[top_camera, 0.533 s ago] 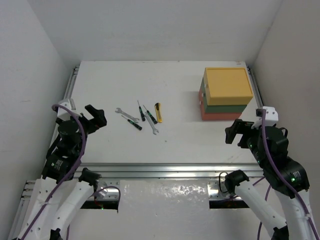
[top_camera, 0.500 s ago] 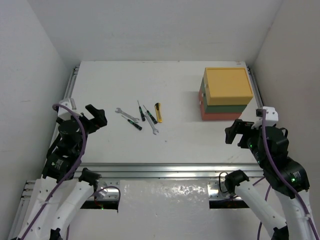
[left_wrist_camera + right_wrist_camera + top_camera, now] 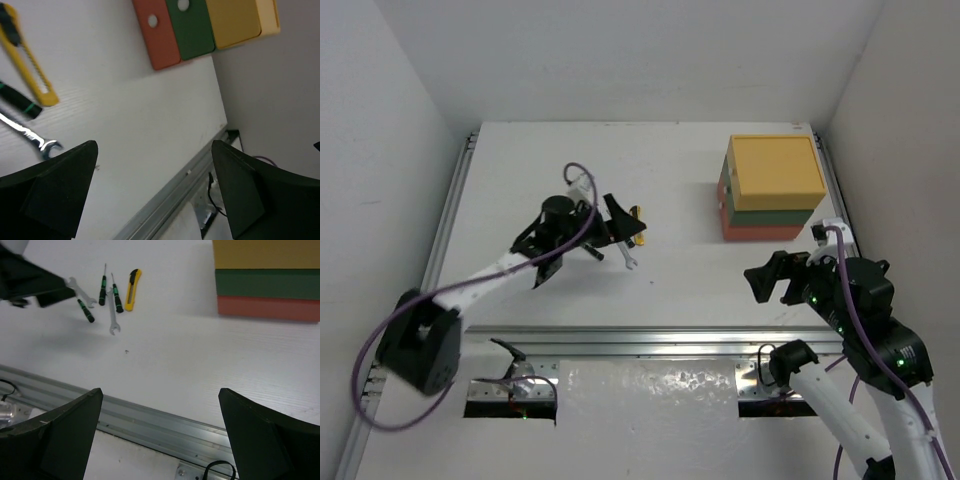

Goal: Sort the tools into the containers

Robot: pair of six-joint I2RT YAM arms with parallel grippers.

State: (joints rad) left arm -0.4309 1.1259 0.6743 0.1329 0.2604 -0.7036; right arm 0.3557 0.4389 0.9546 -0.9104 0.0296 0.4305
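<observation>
The tools lie in a loose group at mid-table: a yellow-and-black utility knife (image 3: 132, 290), black-and-green screwdrivers (image 3: 116, 298) and two silver wrenches (image 3: 113, 315). My left gripper (image 3: 610, 232) hovers open right over this group and hides part of it from above. Its wrist view shows the knife (image 3: 30, 70), a screwdriver handle (image 3: 19, 103) and a wrench head (image 3: 35, 141) beyond the fingers (image 3: 60, 192), nothing between them. The containers (image 3: 775, 188), stacked yellow over green over red-orange, stand at the back right. My right gripper (image 3: 775, 278) is open and empty, in front of the stack.
An aluminium rail (image 3: 165, 422) runs along the table's near edge, with cables below it. White walls close in the table on three sides. The drawer fronts with round white knobs face the left gripper's camera.
My left arm has swung from the table's left edge out over the tools. My right gripper has shifted a little left and down. The tools and containers have not moved.
</observation>
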